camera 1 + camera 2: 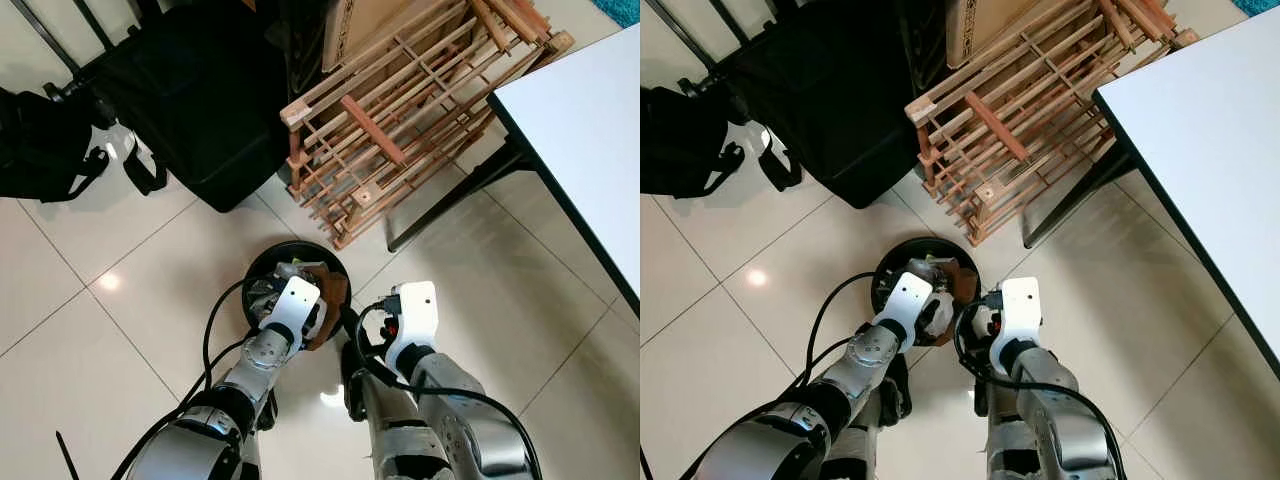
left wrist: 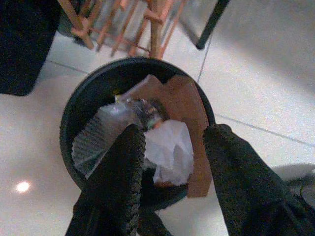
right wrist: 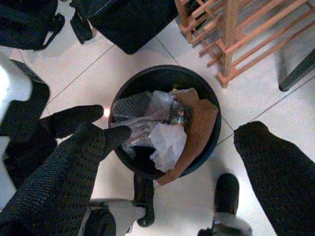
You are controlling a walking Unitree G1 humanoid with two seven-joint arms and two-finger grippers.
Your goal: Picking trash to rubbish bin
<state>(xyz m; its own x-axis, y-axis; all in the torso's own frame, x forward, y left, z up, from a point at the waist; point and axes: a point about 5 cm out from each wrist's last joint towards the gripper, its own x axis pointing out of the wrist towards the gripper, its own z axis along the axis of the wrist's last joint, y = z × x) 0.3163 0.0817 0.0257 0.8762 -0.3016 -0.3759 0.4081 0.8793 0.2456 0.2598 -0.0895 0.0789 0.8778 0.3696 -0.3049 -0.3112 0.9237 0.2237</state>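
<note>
Trash fills a round black rubbish bin (image 3: 165,120) on the pale tiled floor (image 1: 130,300), directly beneath the jaws of both arms. Crumpled white plastic (image 2: 170,145), a clear wrapper (image 3: 140,115) and a sheet of brown cardboard (image 2: 189,123) lie heaped inside, the cardboard leaning over the rim on the side nearest the right arm.

Both silver arms reach forward and down from the robot's body, elbows bent, wrists angled toward the bin. The left gripper (image 2: 172,162) hangs just above the bin's mouth, its two black fingers (image 2: 125,167) spread wide apart and holding nothing; the white plastic shows in the gap between them. The right gripper (image 3: 182,157) is poised beside it, a little farther back from the bin, its fingers (image 3: 270,167) likewise parted wide and empty, with the bin framed between them. The left arm's white wrist housing (image 1: 292,305) sits over the bin's near rim, and the right arm's white housing (image 1: 415,310) is just beside it.

Beyond the jaws stand a wooden slatted rack (image 1: 400,120), a black bag (image 1: 200,90) and a white bench (image 1: 590,130) on dark legs.
</note>
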